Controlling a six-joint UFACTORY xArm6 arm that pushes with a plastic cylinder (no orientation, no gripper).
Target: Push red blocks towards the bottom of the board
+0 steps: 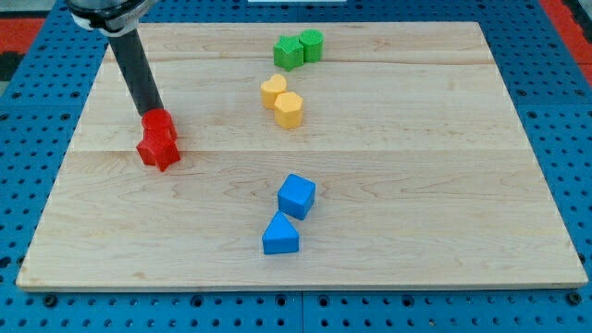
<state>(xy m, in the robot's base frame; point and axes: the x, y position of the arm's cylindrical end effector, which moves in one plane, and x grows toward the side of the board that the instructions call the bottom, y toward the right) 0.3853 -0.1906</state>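
Note:
Two red blocks sit touching at the view's left: a red block [159, 124] behind and a red star-shaped block [158, 151] in front of it, toward the view's bottom. My tip [150, 113] comes down from the view's top left and rests against the top side of the upper red block. The rod's very end is partly hidden by that block.
Two green blocks [299, 48] touch near the view's top centre. Two yellow blocks [282, 100] touch just below them. A blue cube [296, 196] and a blue triangular block [280, 235] sit at lower centre. The wooden board [444, 185] lies on a blue perforated table.

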